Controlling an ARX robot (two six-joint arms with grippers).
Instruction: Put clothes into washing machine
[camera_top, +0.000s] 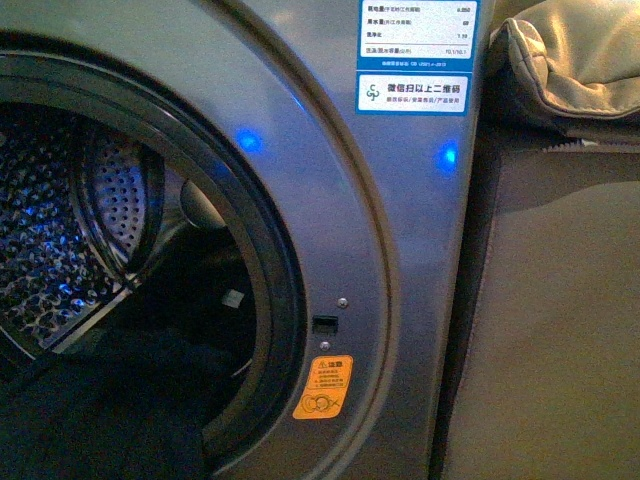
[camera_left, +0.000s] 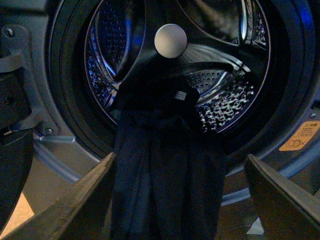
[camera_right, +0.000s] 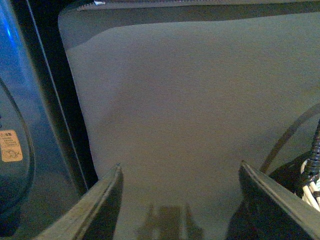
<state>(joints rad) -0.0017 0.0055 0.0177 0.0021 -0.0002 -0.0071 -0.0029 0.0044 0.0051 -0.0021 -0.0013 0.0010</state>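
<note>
The grey washing machine fills the front view, its porthole open on the perforated steel drum. The dark navy clothes hang out of the porthole over the black gasket. In the left wrist view the clothes drape from the drum down over the rim, between the fingers of my open left gripper, which does not grip them. My right gripper is open and empty over a beige panel, beside the machine.
A beige leathery cushion lies at the upper right above the beige panel. An orange warning sticker and a blue-white label are on the machine's front. Cables show beside the right gripper.
</note>
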